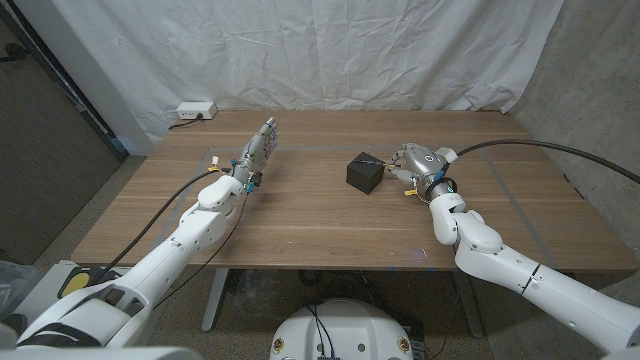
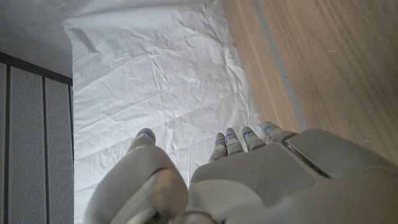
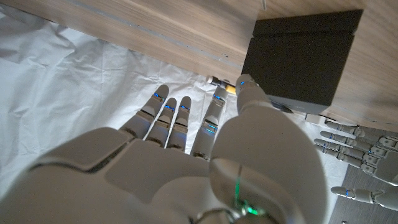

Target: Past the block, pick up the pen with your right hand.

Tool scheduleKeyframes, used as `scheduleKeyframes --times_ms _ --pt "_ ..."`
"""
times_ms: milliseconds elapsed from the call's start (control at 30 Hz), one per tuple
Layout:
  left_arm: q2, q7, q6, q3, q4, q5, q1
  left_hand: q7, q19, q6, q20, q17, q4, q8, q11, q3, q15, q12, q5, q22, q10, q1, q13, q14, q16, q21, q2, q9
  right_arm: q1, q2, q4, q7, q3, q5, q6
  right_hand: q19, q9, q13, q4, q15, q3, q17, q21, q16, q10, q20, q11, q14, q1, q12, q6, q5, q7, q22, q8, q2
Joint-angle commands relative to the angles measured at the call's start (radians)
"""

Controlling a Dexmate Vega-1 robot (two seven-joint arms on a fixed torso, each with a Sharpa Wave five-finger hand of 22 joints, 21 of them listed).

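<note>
One relation: right hand just beside black block, fingers loosely spread over the pen, grasp cannot be told | pen's long axis visible | left hand open, well apart.

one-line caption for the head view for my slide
Right hand reaches beside the black block; left hand waits upright.

Looks like we're in some kind of lab or test room, not anybody's home. A wrinkled white sheet hangs as a backdrop behind a plain wooden table, with bare grey walls on both sides. We've also got a white power strip sitting at the table's far corner.
</note>
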Motion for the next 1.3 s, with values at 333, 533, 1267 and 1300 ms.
scheduleKeyframes --times_ms 333,533,1267,1300 --pt "-0.004 -0.003 0.001 0.002 0.009 0.002 -0.006 0.001 -0.005 -0.006 -0.064 0.004 -0.003 -0.003 0.000 -0.005 -0.017 -0.001 -0.004 0.005 -0.003 0.014 0.005 -0.007 0.003 0.000 0.004 0.005 0.001 -0.001 -0.003 -0.003 0.004 -0.007 0.004 0.009 0.010 0.003 0.000 -0.015 -0.003 0.003 -0.004 0.004 0.009 -0.017 -0.005 0.019 0.012 0.000 0.002 0.008 -0.004 0.004 0.012 0.005" --pt "-0.005 -0.007 0.000 0.003 0.013 0.001 -0.008 0.001 -0.005 -0.006 -0.065 0.004 -0.003 -0.003 -0.001 -0.006 -0.017 -0.001 -0.005 0.005 -0.002 0.015 0.005 -0.007 0.003 0.000 0.004 0.005 -0.001 0.000 -0.003 -0.007 0.006 -0.007 0.004 0.011 0.015 0.003 0.000 -0.016 -0.005 0.003 -0.006 0.004 0.013 -0.017 -0.007 0.023 0.013 -0.001 0.005 0.008 -0.004 0.004 0.018 0.005" --pt "-0.006 -0.023 -0.005 -0.001 0.034 -0.005 -0.016 0.002 -0.005 -0.004 -0.064 0.004 -0.003 -0.003 0.001 -0.010 -0.016 -0.001 -0.006 0.005 -0.003 0.017 0.005 -0.006 0.003 0.000 0.006 0.005 0.011 0.016 0.022 -0.018 -0.007 -0.013 0.011 0.024 0.035 0.004 0.001 -0.027 -0.008 0.005 -0.010 0.007 0.045 -0.018 -0.023 0.047 0.020 0.002 0.049 0.007 0.001 0.005 0.056 0.010" --pt "-0.005 -0.021 -0.005 0.000 0.033 -0.004 -0.016 0.003 -0.005 -0.004 -0.064 0.004 -0.003 -0.002 -0.003 -0.011 -0.017 -0.001 -0.006 0.005 -0.003 0.017 0.005 -0.006 0.003 0.000 0.006 0.005 0.012 0.016 0.023 -0.018 -0.008 -0.014 0.013 0.025 0.036 0.004 0.001 -0.027 -0.008 0.005 -0.010 0.007 0.047 -0.018 -0.022 0.047 0.020 0.002 0.050 0.007 0.003 0.005 0.057 0.010"
